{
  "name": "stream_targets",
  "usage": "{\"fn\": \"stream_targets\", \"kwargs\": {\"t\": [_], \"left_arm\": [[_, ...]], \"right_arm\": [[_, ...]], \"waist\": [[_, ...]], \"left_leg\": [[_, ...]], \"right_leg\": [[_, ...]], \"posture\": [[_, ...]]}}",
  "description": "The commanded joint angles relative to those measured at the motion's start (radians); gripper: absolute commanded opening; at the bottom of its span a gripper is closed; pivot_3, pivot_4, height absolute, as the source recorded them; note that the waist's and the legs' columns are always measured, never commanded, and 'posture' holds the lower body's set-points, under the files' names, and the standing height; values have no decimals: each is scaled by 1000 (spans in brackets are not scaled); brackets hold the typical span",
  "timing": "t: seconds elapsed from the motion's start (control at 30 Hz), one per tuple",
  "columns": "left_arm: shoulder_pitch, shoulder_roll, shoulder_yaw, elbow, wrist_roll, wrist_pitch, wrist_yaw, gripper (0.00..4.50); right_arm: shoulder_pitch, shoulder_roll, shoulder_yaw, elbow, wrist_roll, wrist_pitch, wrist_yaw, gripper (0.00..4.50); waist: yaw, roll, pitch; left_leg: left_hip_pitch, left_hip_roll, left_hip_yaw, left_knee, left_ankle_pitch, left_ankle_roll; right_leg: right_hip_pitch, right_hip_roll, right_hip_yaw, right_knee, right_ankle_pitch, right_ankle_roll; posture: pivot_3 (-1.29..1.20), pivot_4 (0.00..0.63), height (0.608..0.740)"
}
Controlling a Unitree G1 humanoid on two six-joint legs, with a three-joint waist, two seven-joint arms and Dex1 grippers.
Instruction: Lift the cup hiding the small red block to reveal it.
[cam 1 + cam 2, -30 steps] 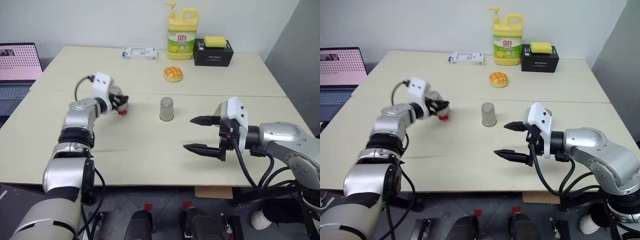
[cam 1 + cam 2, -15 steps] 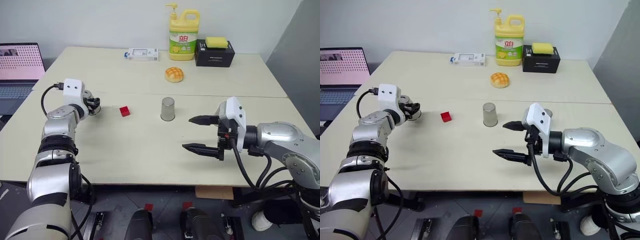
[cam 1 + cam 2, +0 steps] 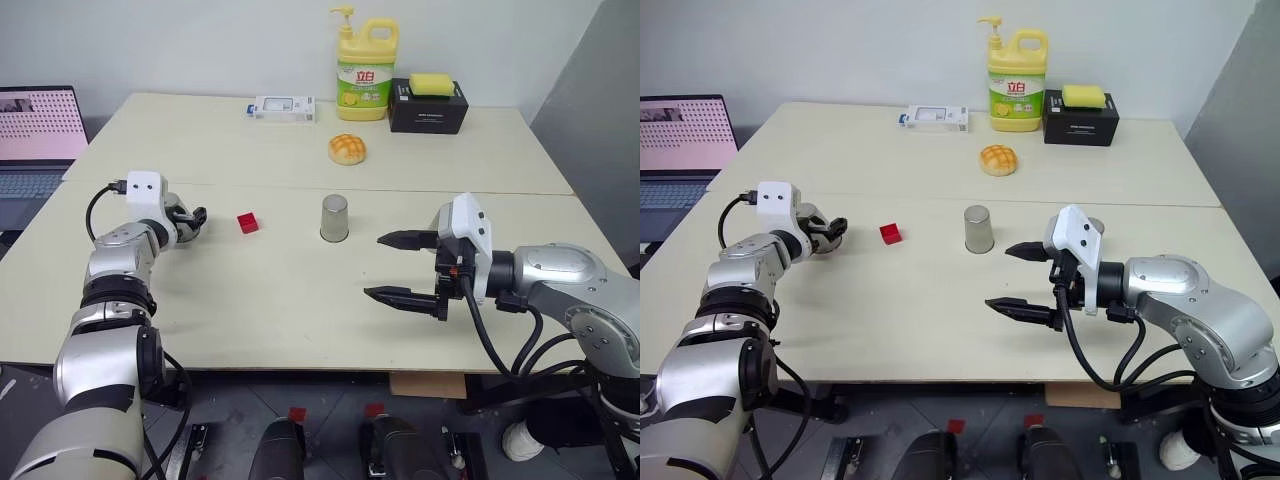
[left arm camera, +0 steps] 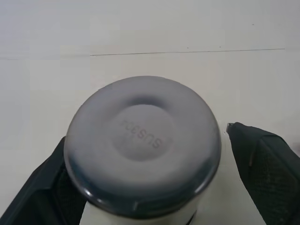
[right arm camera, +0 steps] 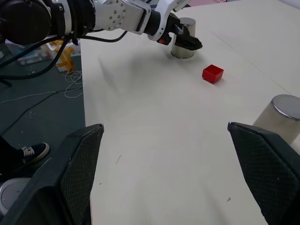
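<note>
The cup [image 4: 143, 145] stands upside down on the table at the left, between the fingers of my left gripper [image 3: 192, 218]. The gripper is open, with a gap between one finger [image 4: 262, 164] and the cup's side. The small red block [image 3: 247, 222] lies uncovered on the table a little to the right of that cup. A second cup [image 3: 334, 218] like it stands upside down at the middle. My right gripper [image 3: 374, 266] hovers open and holds nothing, right of the middle cup, pointing left.
At the back stand a yellow soap bottle [image 3: 364, 72], a black box [image 3: 427, 112] with a sponge on top, a white box [image 3: 282, 107] and a bun [image 3: 347, 148]. A laptop [image 3: 35, 135] sits far left. A person's shoe [image 5: 28, 152] is on the floor.
My left gripper carried the cup off the red block to the left, set it on the table and opened its fingers. The red block now lies bare. The right arm kept still.
</note>
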Motion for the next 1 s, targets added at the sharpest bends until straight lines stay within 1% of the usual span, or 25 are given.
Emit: {"fn": "stream_targets", "kwargs": {"t": [0.03, 0.13, 0.23, 0.37, 0.47, 0.57, 0.67, 0.83, 0.9, 1.0], "left_arm": [[-4, 36, 28, -134, -20, 0, 10, 4455], [33, 61, 34, -317, -32, 46, -19, 4455], [73, 114, -3, -479, -10, 117, -81, 4455], [126, 170, -2, -627, -26, 176, -151, 4455], [180, 258, 17, -750, -54, 229, -251, 4455], [296, 325, 29, -881, -111, 282, -376, 4455], [472, 378, 58, -1026, -199, 331, -521, 4455], [676, 425, 112, -1153, -267, 362, -635, 4455], [708, 429, 128, -1171, -283, 367, -647, 4455], [718, 430, 139, -1180, -300, 370, -652, 4455]], "right_arm": [[-16, 3, -22, -16, 8, -8, -1, 4500], [-4, 2, -31, -16, -9, -32, -4, 4500], [8, -2, -42, -3, -28, -59, 2, 4500], [22, -11, -57, 10, -44, -98, 22, 4500], [47, -46, -105, 34, -48, -118, 51, 4500], [84, -80, -143, 48, -58, -141, 77, 4500], [134, -113, -178, 52, -65, -165, 105, 4500], [196, -153, -218, 63, -74, -191, 136, 4500], [209, -157, -231, 63, -68, -190, 134, 4500], [217, -154, -243, 53, -58, -184, 125, 4500]], "waist": [[0, 0, 0], [0, 0, 0], [-1, 0, 0], [-2, 0, 0], [-2, 0, 0], [-3, 0, 0], [-3, 0, 0], [-3, 0, 0], [-2, 0, 0], [-1, 0, 0]], "left_leg": [[0, 0, 0, 0, 0, 0], [0, 1, 0, 0, 0, 0], [0, 1, 0, 0, 0, 0], [1, 1, 0, 0, 0, 0], [1, 1, 0, 0, 0, -1], [1, 2, 0, 0, 0, -1], [2, 2, 0, -2, 0, -1], [3, 3, 0, -1, 0, -1], [3, 3, 0, -1, 1, 0], [4, 3, 0, -1, 1, 0]], "right_leg": [[0, 0, 0, 0, 0, 0], [0, 0, 0, 0, 0, 0], [0, 0, 1, 0, 0, 0], [0, 0, 1, 0, 0, 0], [0, 0, 1, 0, 0, 0], [0, -1, 1, 0, 0, 0], [0, -2, 3, 0, 0, 0], [0, -2, 1, 0, -1, -1], [1, -3, 1, 0, -1, -1], [1, -3, 1, 1, -1, -2]], "posture": [[0, 150, 740], [0, 150, 740], [0, 150, 740], [0, 150, 740], [0, 150, 740], [0, 150, 740], [0, 150, 740], [0, 150, 740], [0, 150, 740], [0, 150, 740]]}}
